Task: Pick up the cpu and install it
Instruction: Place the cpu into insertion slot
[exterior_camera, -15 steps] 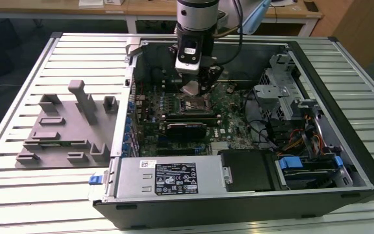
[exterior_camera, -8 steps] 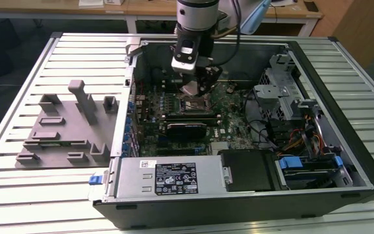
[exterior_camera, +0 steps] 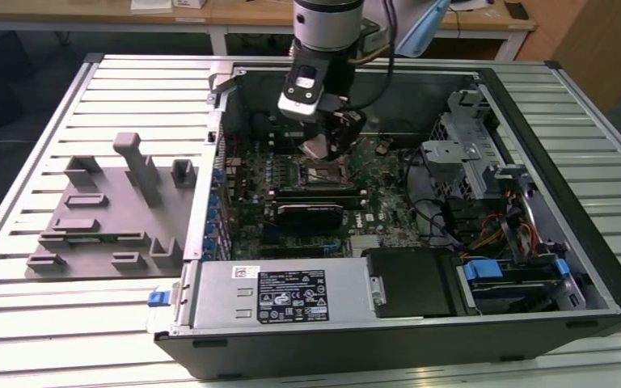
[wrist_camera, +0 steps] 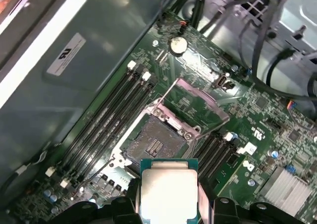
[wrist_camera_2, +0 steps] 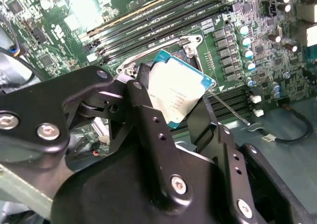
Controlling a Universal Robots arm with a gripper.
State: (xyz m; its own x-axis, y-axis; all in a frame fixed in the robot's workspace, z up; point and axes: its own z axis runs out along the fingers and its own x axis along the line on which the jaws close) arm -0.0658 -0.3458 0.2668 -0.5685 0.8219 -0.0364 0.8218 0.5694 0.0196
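Gripper, black, two-fingered: clenched on the cpu, with one finger against each of two opposite edges.
Computer case: lies open-side up on a slatted table; the arm reaches inside.
Motherboard: green, exposed.
Processor socket: empty, contact field bare, load plate swung up.
Cpu: silver top, teal rim; held above the board near the socket and apart from it, not seated.
Status, as judged: pick-up complete. Seating the chip in the socket and closing the plate are outstanding.
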